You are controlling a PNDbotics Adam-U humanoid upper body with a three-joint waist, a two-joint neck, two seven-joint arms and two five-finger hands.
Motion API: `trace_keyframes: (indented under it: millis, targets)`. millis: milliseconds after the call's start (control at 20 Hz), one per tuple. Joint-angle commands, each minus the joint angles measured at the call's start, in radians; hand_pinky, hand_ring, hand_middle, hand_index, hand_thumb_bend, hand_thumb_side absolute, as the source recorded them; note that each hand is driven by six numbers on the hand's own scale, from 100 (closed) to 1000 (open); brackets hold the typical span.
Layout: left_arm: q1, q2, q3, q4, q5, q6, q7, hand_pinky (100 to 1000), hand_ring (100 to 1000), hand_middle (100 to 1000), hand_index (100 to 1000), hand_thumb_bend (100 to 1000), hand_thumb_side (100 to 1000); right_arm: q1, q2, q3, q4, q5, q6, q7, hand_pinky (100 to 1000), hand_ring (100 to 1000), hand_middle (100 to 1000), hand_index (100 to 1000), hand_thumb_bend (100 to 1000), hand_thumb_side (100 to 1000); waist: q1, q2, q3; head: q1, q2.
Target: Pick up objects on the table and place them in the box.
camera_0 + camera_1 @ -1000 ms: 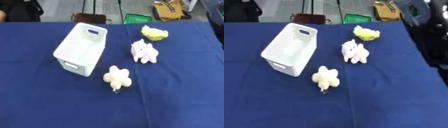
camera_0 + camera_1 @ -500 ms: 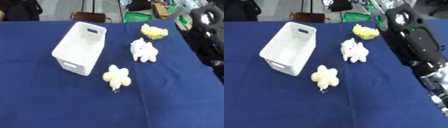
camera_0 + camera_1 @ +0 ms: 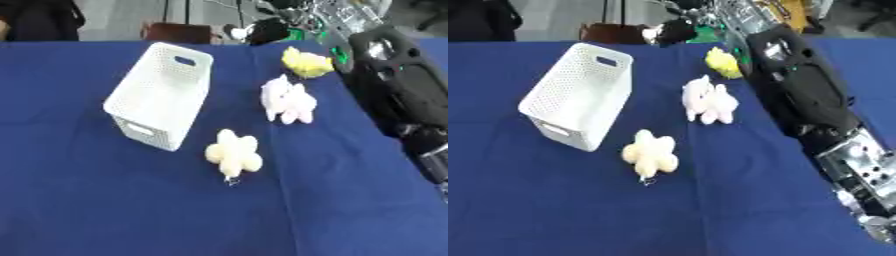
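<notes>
Currently the white perforated box (image 3: 162,95) stands left of centre on the blue tabletop (image 3: 105,200), nothing visible inside, with three plush toys (image 3: 288,100) outside to its right; the right hand (image 3: 677,30), upper centre, has an indeterminate finger state.

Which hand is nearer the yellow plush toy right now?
Right. The right hand is at the table's far edge, just left of the yellow plush toy and not touching it; the left hand shows in neither view.

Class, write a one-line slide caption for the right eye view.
Right arm reaches over the blue table past three plush toys, yellow, pink and cream, beside a white basket.
</notes>
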State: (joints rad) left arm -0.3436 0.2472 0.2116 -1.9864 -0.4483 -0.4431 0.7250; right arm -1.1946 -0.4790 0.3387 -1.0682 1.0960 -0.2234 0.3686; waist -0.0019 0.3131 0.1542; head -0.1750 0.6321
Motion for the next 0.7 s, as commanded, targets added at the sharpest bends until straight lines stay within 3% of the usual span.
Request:
trace_keyframes:
  millis: [50, 350, 550, 700]
  targets:
    - [-0.013, 0.013, -0.002, -0.014, 0.004, -0.038, 0.032, 748, 800, 782, 776, 100, 731, -0.013, -0.028, 0.008, -0.057, -0.078, 0.026, 0.015, 936, 978, 917, 1000, 321, 1000, 0.001, -0.019, 0.001, 0.004, -0.003]
    - [-0.011, 0.015, -0.002, -0.014, 0.003, -0.037, 0.03, 749, 800, 782, 775, 100, 725, 0.026, -0.077, 0.047, -0.181, -0.208, 0.107, 0.018, 927, 977, 888, 1000, 211, 1000, -0.004, -0.022, -0.002, 0.008, -0.001]
    - [-0.01, 0.018, 0.001, -0.014, 0.001, -0.035, 0.03, 749, 800, 782, 773, 100, 716, 0.094, -0.164, 0.096, -0.346, -0.4, 0.228, 0.048, 923, 981, 864, 997, 205, 1000, -0.01, -0.019, -0.002, 0.016, -0.001]
    - [-0.012, 0.019, 0.001, -0.014, -0.001, -0.035, 0.029, 749, 800, 782, 772, 100, 713, 0.173, -0.249, 0.119, -0.555, -0.508, 0.335, 0.081, 921, 981, 862, 990, 197, 1000, -0.014, -0.017, -0.003, 0.025, -0.003]
